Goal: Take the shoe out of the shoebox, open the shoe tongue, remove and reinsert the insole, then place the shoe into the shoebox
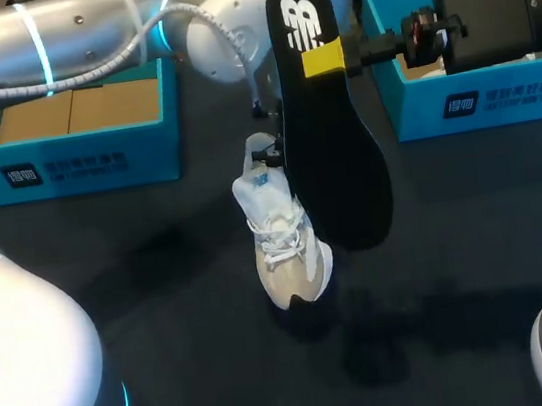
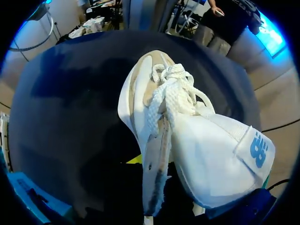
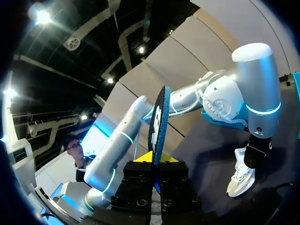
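Now the insole (image 1: 333, 154) is out, hanging toe-down just beside the shoe (image 1: 282, 247), with the right gripper (image 1: 325, 58) clamped near its heel. The left gripper (image 1: 266, 149) sits at the shoe's collar; I cannot tell its grip. Next comes reinsertion, which calls for steering the toe into the opening.

Shoe (image 1: 283, 242) mid table (image 1: 161, 279), toe end down toward the near edge, heel end tipped up toward the far edge. Left gripper (image 1: 266, 151) at the heel end, above it. Insole (image 1: 335, 154) up off the table, just right of the shoe, long axis running far to near, pinched near its far end by right gripper (image 1: 323, 58) coming in from the right. Left shoebox (image 1: 70, 140) at far left, right shoebox (image 1: 478, 93) at far right, shoe between them
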Controlling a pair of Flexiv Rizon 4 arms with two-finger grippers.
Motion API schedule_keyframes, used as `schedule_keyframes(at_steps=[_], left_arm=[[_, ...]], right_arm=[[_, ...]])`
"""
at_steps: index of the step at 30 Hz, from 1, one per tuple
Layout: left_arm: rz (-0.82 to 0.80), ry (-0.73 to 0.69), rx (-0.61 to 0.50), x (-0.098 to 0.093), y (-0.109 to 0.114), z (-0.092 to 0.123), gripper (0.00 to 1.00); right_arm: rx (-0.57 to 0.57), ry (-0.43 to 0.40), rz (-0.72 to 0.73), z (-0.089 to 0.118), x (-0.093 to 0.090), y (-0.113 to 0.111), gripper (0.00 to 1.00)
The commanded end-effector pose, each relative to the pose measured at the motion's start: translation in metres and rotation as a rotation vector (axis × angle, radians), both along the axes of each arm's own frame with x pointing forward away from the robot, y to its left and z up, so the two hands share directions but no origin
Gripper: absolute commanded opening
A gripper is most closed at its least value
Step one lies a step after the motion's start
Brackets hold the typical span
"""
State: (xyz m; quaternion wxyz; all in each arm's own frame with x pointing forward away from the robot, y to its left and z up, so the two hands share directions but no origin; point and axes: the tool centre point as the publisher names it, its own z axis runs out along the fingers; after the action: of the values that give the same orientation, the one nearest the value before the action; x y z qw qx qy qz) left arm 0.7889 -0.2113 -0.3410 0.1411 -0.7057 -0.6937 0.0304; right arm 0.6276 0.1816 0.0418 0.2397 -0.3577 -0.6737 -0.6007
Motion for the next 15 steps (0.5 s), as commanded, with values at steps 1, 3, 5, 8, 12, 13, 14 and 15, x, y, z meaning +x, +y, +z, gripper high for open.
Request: schedule_keyframes(at_steps=[1,3,5,8,12,13,14,15], left_arm=[[-0.028,0.011,0.05,0.003,-0.01,-0.004,0.0],[-0.03,0.016,0.052,0.0,-0.011,-0.006,0.0],[-0.031,0.017,0.057,-0.005,-0.012,-0.009,0.0],[-0.022,-0.002,0.079,-0.01,-0.013,-0.013,0.0],[0.003,-0.032,0.103,-0.02,-0.009,-0.019,0.0],[0.009,-0.034,0.105,-0.021,-0.007,-0.02,0.0],[0.013,-0.03,0.104,-0.022,-0.005,-0.02,0.0],[0.017,-0.029,0.105,-0.023,-0.003,-0.021,0.0]], right_arm=[[-0.003,0.003,0.0,0.0,0.002,0.004,0.0],[-0.003,0.003,0.0,0.0,0.002,0.004,0.0],[-0.003,0.003,0.0,0.0,0.002,0.004,0.0],[-0.003,0.003,0.0,0.0,0.002,0.004,0.0],[-0.003,0.003,0.0,0.0,0.002,0.004,0.0],[-0.003,0.003,0.0,0.0,0.002,0.004,0.0],[-0.003,0.003,0.0,0.0,0.002,0.004,0.0],[-0.003,0.003,0.0,0.0,0.002,0.004,0.0]])
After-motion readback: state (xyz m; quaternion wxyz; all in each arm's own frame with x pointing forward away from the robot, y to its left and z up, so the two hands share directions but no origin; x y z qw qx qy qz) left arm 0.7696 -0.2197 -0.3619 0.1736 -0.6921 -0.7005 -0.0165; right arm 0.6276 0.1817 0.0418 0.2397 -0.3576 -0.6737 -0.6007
